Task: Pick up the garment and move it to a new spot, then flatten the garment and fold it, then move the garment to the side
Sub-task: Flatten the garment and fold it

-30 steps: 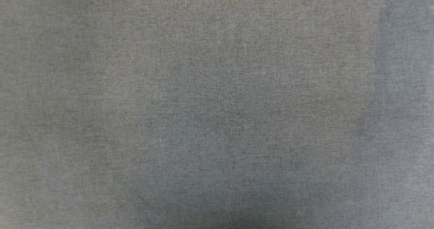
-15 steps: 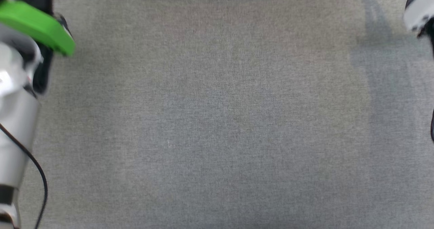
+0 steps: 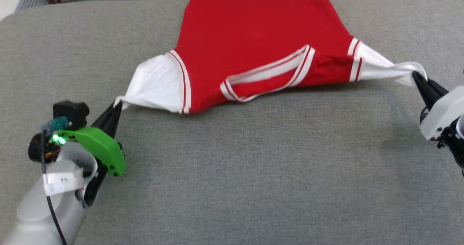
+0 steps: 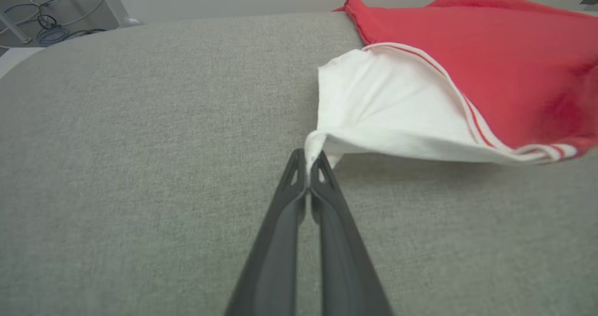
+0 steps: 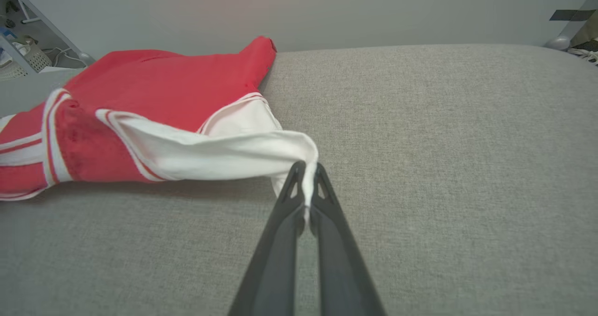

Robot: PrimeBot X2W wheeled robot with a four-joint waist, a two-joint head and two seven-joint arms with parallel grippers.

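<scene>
Head view: left hand [image 3: 117, 108] closed, pinching the tip of one white sleeve [image 3: 156, 83] near the left edge of the grey tabletop [image 3: 253, 165]. Garment [image 3: 253, 38], plain red side up with the collar trim toward the near edge, is stretched across the far middle and reaches the far edge. Right hand [image 3: 415, 75] closed on the other white sleeve [image 3: 380, 69] near the right edge.
</scene>
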